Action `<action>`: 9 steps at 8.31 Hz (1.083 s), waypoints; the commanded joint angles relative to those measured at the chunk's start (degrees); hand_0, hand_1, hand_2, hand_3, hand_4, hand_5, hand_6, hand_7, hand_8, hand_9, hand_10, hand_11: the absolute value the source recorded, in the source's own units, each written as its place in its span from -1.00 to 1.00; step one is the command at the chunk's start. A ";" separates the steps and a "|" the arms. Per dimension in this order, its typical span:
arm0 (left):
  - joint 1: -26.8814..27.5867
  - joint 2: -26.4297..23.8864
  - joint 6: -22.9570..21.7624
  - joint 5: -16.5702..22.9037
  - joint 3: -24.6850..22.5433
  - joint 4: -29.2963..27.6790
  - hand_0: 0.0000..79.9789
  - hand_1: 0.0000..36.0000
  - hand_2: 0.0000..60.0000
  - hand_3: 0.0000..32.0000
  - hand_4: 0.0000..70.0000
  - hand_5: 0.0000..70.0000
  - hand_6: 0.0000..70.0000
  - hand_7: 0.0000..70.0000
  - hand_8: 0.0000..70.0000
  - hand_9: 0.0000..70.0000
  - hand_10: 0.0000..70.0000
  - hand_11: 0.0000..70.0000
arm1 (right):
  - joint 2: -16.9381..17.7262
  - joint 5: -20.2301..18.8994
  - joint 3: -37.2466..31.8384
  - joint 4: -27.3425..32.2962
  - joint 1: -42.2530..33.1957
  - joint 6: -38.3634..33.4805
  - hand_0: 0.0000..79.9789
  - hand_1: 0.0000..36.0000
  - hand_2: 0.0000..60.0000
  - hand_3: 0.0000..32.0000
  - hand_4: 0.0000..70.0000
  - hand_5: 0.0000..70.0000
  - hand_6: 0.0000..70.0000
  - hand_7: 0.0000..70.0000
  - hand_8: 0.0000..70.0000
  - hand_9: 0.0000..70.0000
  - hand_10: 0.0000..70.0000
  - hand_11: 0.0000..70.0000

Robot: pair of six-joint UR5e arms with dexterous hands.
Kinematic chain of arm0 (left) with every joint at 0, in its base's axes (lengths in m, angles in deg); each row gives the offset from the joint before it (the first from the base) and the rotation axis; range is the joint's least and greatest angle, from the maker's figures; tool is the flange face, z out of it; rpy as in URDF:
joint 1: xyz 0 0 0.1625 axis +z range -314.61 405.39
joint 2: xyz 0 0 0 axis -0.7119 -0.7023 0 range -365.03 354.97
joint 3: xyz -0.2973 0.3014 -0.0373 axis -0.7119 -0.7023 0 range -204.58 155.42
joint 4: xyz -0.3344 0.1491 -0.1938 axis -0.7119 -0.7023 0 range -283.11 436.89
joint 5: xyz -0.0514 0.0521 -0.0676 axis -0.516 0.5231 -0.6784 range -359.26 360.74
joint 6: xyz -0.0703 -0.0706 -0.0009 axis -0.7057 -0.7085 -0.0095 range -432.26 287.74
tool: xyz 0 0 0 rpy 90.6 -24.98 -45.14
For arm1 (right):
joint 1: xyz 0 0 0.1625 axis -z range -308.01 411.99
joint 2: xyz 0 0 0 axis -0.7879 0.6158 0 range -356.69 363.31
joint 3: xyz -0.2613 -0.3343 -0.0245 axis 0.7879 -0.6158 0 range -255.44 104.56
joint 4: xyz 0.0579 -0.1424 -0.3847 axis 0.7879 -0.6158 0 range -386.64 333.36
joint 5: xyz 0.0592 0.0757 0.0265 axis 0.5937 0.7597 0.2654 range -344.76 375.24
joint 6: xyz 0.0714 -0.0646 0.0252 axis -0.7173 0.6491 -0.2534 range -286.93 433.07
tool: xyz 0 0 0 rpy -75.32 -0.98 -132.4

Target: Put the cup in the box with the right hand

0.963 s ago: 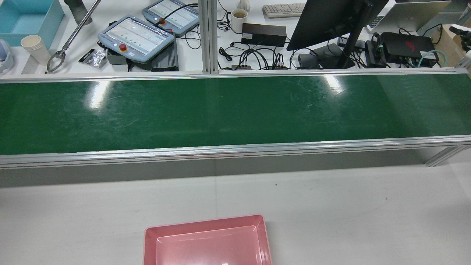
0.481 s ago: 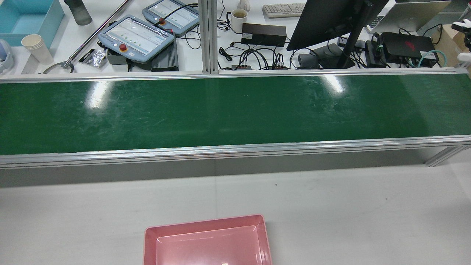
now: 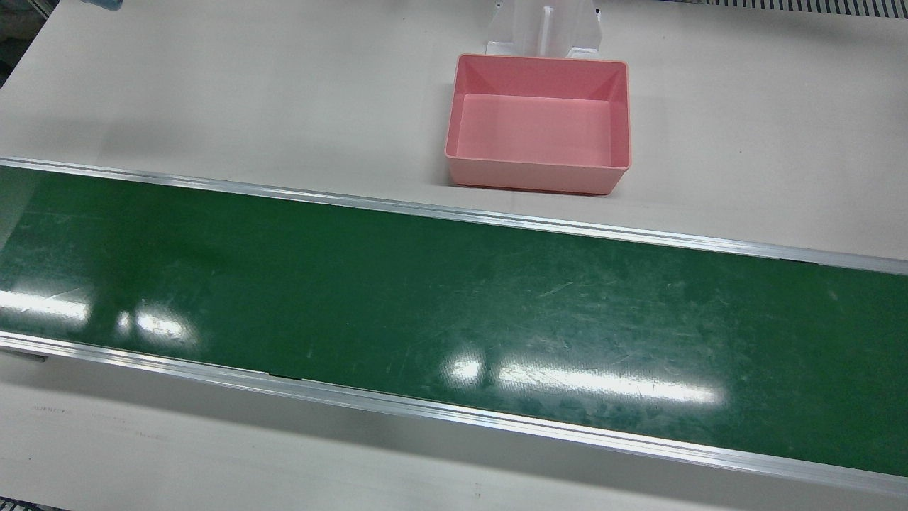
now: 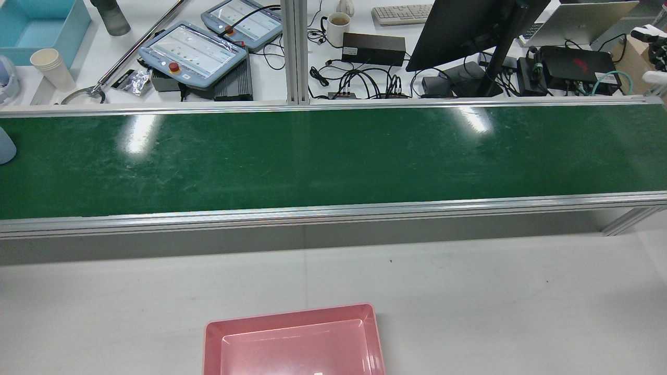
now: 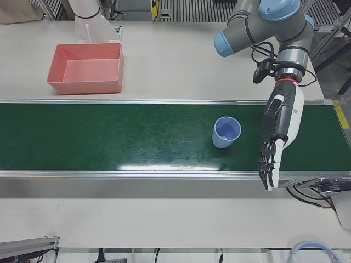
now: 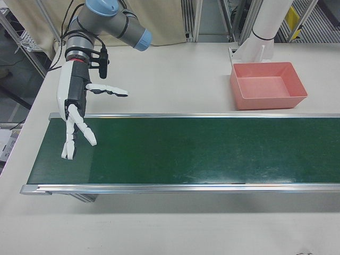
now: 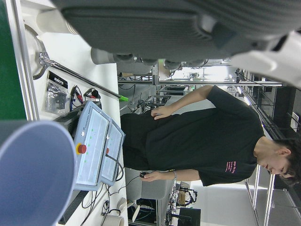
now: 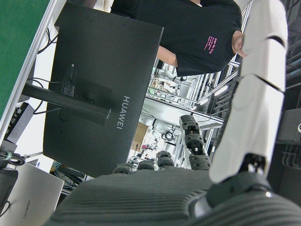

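A pale blue cup (image 5: 226, 132) stands upright, mouth up, on the green belt (image 5: 109, 137); only its edge shows in the rear view (image 4: 5, 146), and it fills the lower left of the left hand view (image 7: 33, 174). My left hand (image 5: 277, 137) hangs open over the belt just beside the cup, fingers straight, not touching it. My right hand (image 6: 77, 114) is open with fingers spread above the belt's other end, far from the cup. The pink box (image 5: 85, 83) (image 3: 537, 170) (image 6: 268, 99) (image 4: 292, 316) sits with nothing in it on the white table between the arms' pedestals.
The belt (image 3: 425, 298) has aluminium rails on both long sides. Beyond it a desk carries teach pendants (image 4: 193, 52), a monitor (image 4: 469, 31), cables, stacked paper cups (image 4: 49, 67) and a reacher pole (image 4: 130, 49). A person (image 7: 197, 136) stands behind that desk.
The blue cup's edge has come into the rear view at the belt's far left. The reacher pole on the back desk swung over and now lies flat.
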 commanded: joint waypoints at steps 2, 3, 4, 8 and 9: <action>0.00 0.00 0.00 0.00 -0.09 0.03 -1.00 -1.00 -1.00 -1.00 -1.00 -1.00 -1.00 -1.00 -1.00 -1.00 -1.00 -1.00 | -2.34 -1.16 0.95 0.17 -1.85 -0.09 0.24 0.07 -0.69 -1.00 -1.00 -0.85 -0.91 -0.76 -0.95 -0.99 -1.00 -1.00; 0.00 0.00 -0.09 0.00 0.00 -0.06 -1.00 -1.00 -1.00 -1.00 -1.00 -1.00 -1.00 -1.00 -1.00 -1.00 -1.00 -1.00 | -4.44 -2.82 1.57 -0.01 -3.78 0.00 0.22 0.01 -0.68 -1.00 -1.00 -0.86 -0.92 -0.78 -0.97 -1.00 -1.00 -1.00; 0.00 0.00 0.00 0.00 0.09 -0.15 -1.00 -1.00 -1.00 -1.00 -1.00 -1.00 -1.00 -1.00 -1.00 -1.00 -1.00 -1.00 | -4.64 -2.92 0.62 0.08 -3.97 0.17 0.22 0.02 -0.64 -1.00 -0.99 -0.87 -0.91 -0.70 -0.99 -0.98 -1.00 -1.00; 0.09 0.00 -0.09 0.00 0.09 -0.23 -1.00 -1.00 -1.00 -1.00 -1.00 -1.00 -1.00 -1.00 -1.00 -1.00 -1.00 -1.00 | -4.64 -1.87 -7.04 6.05 3.85 -0.18 0.18 -0.06 -0.66 -1.00 -1.00 -0.87 -0.97 -1.00 -1.00 -1.00 -1.00 -1.00; 0.09 0.00 -0.09 0.00 0.00 -0.23 -1.00 -1.00 -1.00 -1.00 -1.00 -1.00 -1.00 -1.00 -1.00 -1.00 -1.00 -1.00 | -4.64 -1.87 -7.04 6.14 4.72 -0.18 0.18 -0.06 -0.65 -1.00 -1.00 -0.87 -0.97 -1.00 -1.00 -1.00 -1.00 -1.00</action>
